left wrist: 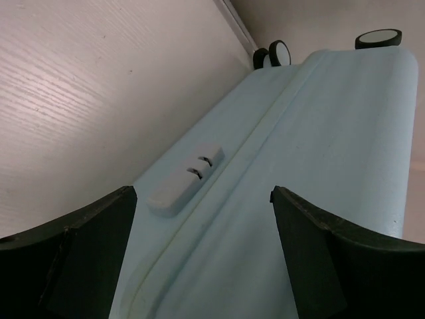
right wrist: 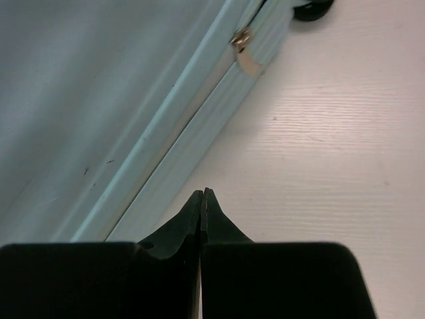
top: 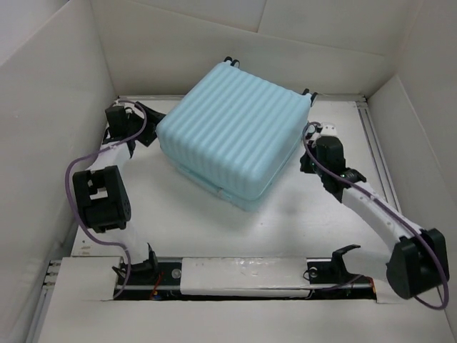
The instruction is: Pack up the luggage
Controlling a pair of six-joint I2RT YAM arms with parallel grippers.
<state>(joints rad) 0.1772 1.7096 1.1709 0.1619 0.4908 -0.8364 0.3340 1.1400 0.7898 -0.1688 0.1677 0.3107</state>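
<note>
The luggage is a pale aqua ribbed hard-shell suitcase, lying closed and flat in the middle of the white table, its wheels toward the back. My left gripper is open at its left side. In the left wrist view the jaws stand wide apart over the shell, near a small pale latch block; I cannot tell if they touch. My right gripper is shut and empty beside the right side. In the right wrist view its tips lie over the table next to the suitcase seam.
White walls enclose the table on the left, back and right. A metal rail runs along the right edge. A metal zipper pull and a black wheel show on the suitcase's right side. Black-and-white wheels stick out at its far end.
</note>
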